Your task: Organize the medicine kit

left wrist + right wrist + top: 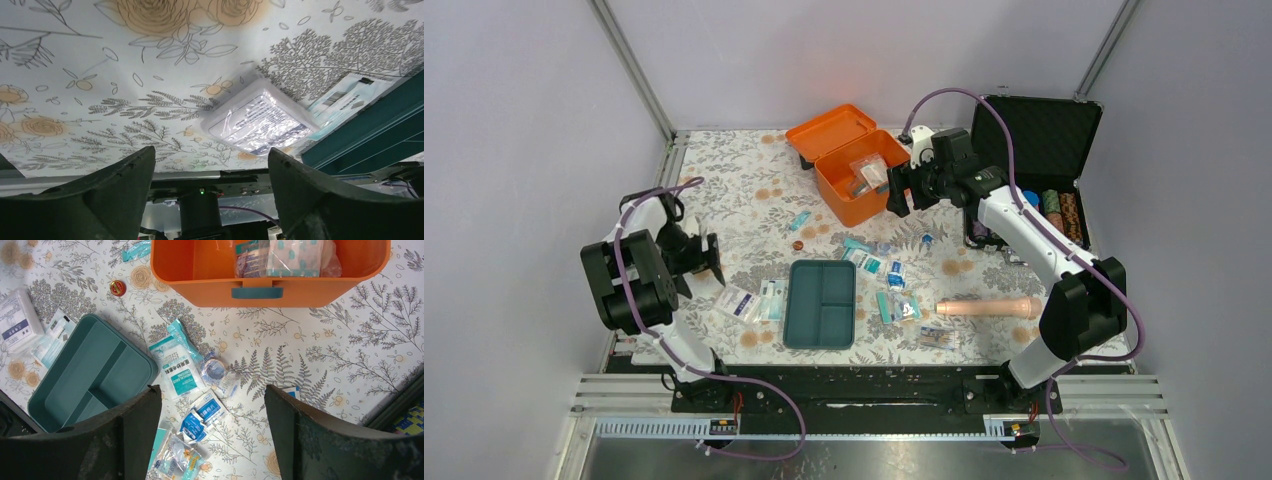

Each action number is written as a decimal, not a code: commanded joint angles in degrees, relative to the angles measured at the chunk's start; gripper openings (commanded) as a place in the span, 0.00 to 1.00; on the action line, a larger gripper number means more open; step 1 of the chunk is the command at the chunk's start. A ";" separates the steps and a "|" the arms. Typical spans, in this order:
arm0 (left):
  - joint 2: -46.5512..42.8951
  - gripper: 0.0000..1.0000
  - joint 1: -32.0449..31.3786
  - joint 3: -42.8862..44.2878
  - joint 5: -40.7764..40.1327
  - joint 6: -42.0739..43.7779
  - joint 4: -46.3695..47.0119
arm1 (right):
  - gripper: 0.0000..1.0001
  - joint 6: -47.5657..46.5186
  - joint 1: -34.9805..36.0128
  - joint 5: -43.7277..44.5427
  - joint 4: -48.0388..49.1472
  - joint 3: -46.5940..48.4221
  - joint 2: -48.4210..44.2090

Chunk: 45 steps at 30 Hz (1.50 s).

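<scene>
At the table's back, the medicine kit (pixel 852 208) sits lid-open, a few packets inside. Its insert tray (pixel 821 303) lies out front, empty, easy to load. My right gripper (pixel 212 390) hangs open beside the kit. My left gripper (pixel 210 152) is open and holds nothing, near a foil packet (pixel 260 122).

**Left arm (pixel 629 280) tucked, right arm (pixel 1024 235) stretched**

Your left arm is folded back on itself at the left side, elbow raised. The left gripper (pixel 210 157) sits low and tilted, and its jaws stand wide apart. Your right arm reaches far forward and toward the left from its base. The right gripper (pixel 212 390) is tilted sideways, its two fingers (pixel 125 440) spread wide as well. The two arms are well apart.
</scene>
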 commanded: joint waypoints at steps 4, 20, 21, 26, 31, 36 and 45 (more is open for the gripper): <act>3.87 0.83 0.71 0.78 -0.40 -2.17 -3.05 | 0.82 -0.29 0.35 -1.57 0.81 1.87 -0.06; 14.04 0.22 0.60 1.74 10.63 -2.12 -2.55 | 0.82 -0.59 0.34 -1.02 0.80 1.95 0.51; 14.12 0.16 0.60 2.29 10.51 -1.74 -2.53 | 0.81 -0.50 0.34 -1.09 0.83 2.13 0.72; 12.51 0.00 0.64 5.76 8.99 1.09 -5.00 | 0.81 -0.32 0.41 -1.14 0.77 3.01 1.42; 8.04 0.00 0.77 9.11 6.49 3.93 -5.95 | 0.81 -0.17 0.34 -1.35 0.79 2.90 1.66; 6.62 0.31 0.71 11.81 2.25 0.30 -6.50 | 0.81 0.39 0.35 -1.97 0.83 2.78 2.08; 6.82 0.71 1.88 4.59 5.26 -6.12 -6.04 | 0.81 0.40 0.35 -1.69 0.74 3.02 2.02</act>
